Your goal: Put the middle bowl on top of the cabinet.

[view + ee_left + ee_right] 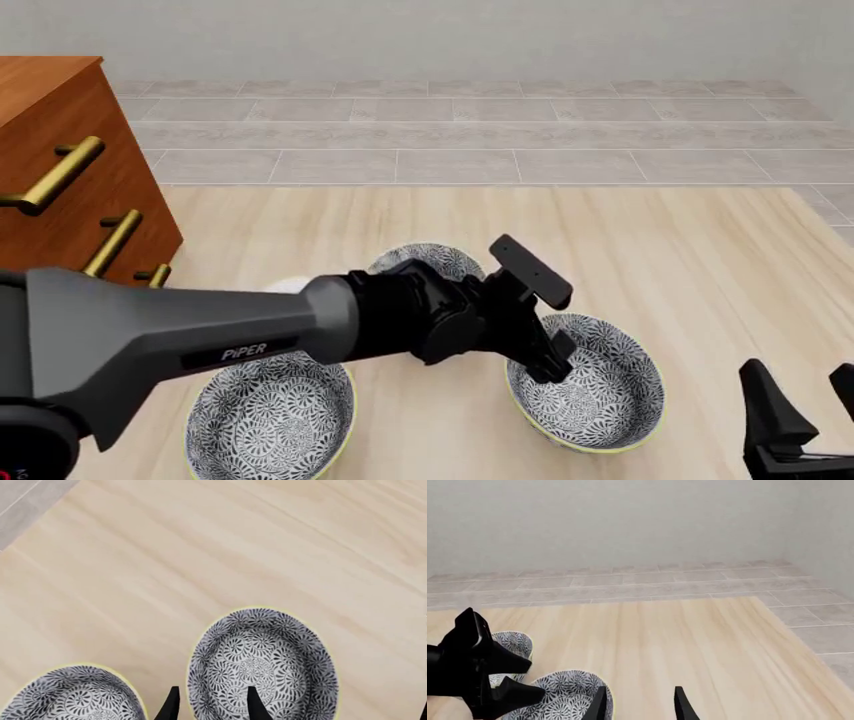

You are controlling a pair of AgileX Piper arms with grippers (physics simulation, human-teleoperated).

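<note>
Under the left wrist camera, the middle bowl (263, 655) sits upright on the pale wooden table (200, 555). The left gripper (213, 707) is spread wide across the bowl's rim, one dark finger inside the bowl and the other just outside it, neither pressing the wall.

From the front, that gripper hangs over the far-left edge of the middle bowl, which lies right of centre on the table, well apart from the cabinet (80, 170) at the far left. A near-left bowl (267, 425) and a far bowl (434, 258) share its pattern. The right gripper (805, 395) waits at the lower right, fingers parted and empty.

Along the right wrist's fingers, bare table shows between the separated tips, with the middle bowl beside them.
</note>
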